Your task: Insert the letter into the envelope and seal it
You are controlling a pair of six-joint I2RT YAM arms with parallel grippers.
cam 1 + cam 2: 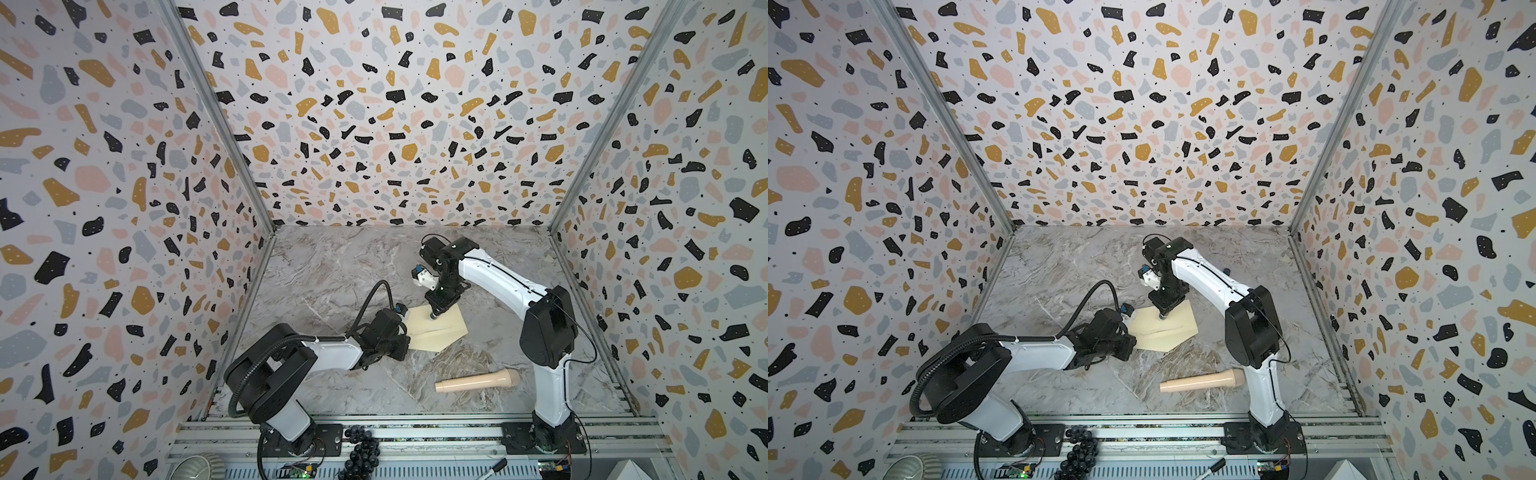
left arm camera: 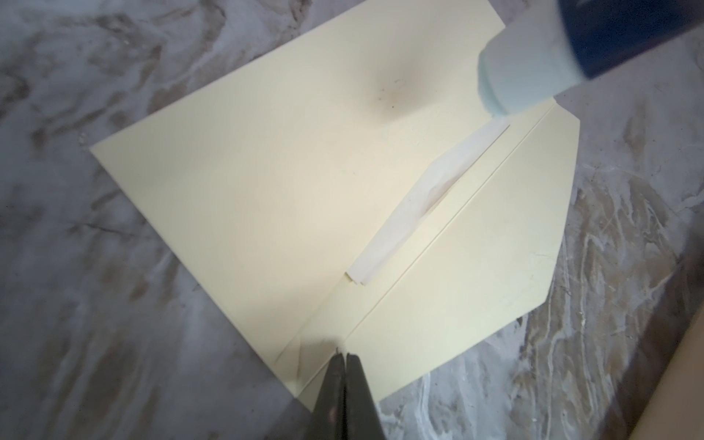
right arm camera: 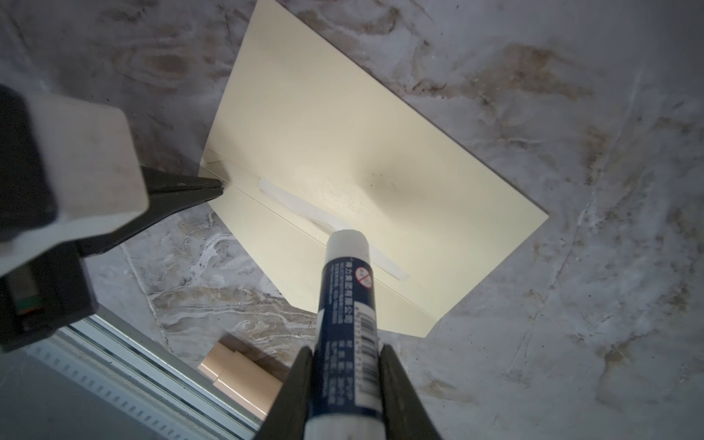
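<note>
At the bottom of the right wrist view, my right gripper (image 3: 344, 350) clamps its fingers (image 3: 396, 381) partway closed around a blue-and-white glue stick (image 3: 348, 304). The stick's white tip hovers clear of a pale strip (image 3: 289, 204) along the mouth of the envelope (image 3: 381, 152). At centre left of that view, my left gripper (image 3: 219, 188) has its tips pressed fully together on the envelope's edge, where the fold line ends. I cannot tell whether any paper is nipped between them.

In both top views the envelope (image 1: 436, 328) (image 1: 1167, 328) lies flat on the marble table (image 1: 332, 270), at centre frame between my two arms. Its pointed flap (image 2: 495, 247) is open and spread flat at the right of the left wrist view. No tan bordered letter shows anywhere, so I judge it is already inside, though the narrow gap at the mouth does not prove it. A beige handle-shaped piece (image 1: 478, 381) lies well apart at the lower right.

The step in hand, as I read it, is gluing for the seal. The next move calls for drawing the stick along the strip without dragging the paper while my left tips pin the corner. Then I lift clear, fold the flap over and press it down.
</note>
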